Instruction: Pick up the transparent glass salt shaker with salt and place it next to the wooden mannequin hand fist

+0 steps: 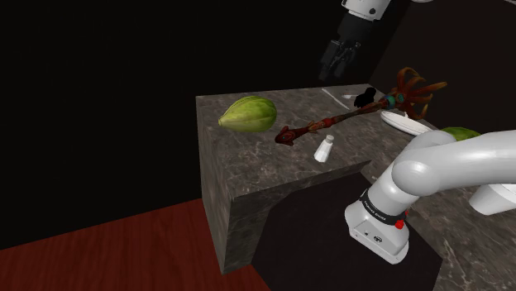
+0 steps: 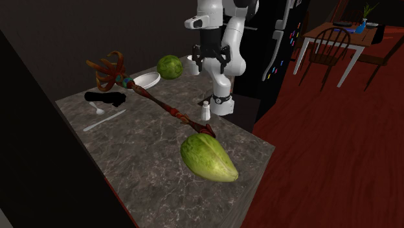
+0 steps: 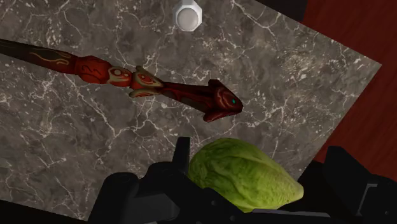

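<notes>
Plainly the claw hangs high over the surface, fingers spread wide and empty, likely so it can sight the salt shaker before descending. That shaker stands near the surface's edge, just beside the carved red staff, apart from the black fist-shaped form. It looks small, whitish and pale-capped, not clearly glassy.

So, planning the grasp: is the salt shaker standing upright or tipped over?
Upright: the salt shaker stands on its base on the marbled counter, cap uppermost.
</notes>
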Tool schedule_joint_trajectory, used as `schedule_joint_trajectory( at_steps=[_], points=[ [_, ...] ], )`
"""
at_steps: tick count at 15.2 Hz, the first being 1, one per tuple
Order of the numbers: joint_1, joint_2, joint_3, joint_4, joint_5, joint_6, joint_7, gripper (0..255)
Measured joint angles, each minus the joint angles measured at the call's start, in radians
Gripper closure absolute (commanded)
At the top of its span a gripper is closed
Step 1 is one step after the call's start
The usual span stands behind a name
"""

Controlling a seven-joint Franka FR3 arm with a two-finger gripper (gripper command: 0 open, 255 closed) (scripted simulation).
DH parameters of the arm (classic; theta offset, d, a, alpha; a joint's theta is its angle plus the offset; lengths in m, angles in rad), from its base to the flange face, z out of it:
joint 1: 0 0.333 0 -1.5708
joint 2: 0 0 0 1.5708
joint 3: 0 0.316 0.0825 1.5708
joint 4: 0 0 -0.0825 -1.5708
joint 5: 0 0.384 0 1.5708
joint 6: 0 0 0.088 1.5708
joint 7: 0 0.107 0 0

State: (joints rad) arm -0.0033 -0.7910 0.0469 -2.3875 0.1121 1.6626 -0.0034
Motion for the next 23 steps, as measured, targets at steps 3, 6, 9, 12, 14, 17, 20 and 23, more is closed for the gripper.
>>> schedule_joint_trajectory(
  at_steps=[3,6,9,12,14,17,20,23],
  points=[
    [0.0,-0.014,0.006,-0.042,-0.007,0.014,-0.002,0],
    [-0.002,-0.034,0.013,-0.127,-0.027,0.047,-0.012,0],
    [-0.008,-0.056,0.016,-0.232,-0.053,0.096,-0.028,0],
    [-0.013,-0.079,0.022,-0.325,-0.078,0.133,-0.039,0],
    [-0.018,-0.09,0.024,-0.39,-0.096,0.165,-0.046,0],
    [-0.024,-0.098,0.032,-0.465,-0.118,0.203,-0.051,0],
    [-0.025,-0.101,0.033,-0.51,-0.124,0.239,-0.052,0],
    [-0.029,-0.085,0.032,-0.548,-0.127,0.292,-0.053,0]
  ],
)
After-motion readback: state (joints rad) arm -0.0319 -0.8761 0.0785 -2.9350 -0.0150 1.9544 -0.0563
